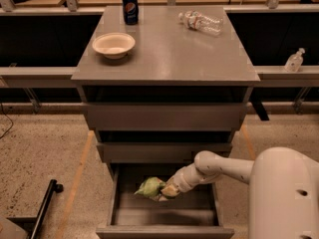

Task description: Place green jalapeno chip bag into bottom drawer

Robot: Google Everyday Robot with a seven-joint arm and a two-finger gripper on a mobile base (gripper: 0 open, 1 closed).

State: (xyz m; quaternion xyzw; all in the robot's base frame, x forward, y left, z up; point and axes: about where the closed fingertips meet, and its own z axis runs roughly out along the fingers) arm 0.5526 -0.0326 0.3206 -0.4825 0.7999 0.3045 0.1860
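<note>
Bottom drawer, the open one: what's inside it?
The claw reaches into the bottom drawer, gripping the green jalapeno chip bag. Nothing else shows on the drawer floor, but the part beneath the bag and arm is covered.

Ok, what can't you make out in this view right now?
Camera view only:
- Bag: on the drawer floor or above it; the angle hides that.
- Gripper, inside the drawer right of the bag: its contact with the bag is covered by the bag.
- Drawer's rear: under the middle drawer.
- Robot body: cut off by the right and bottom edges.
</note>
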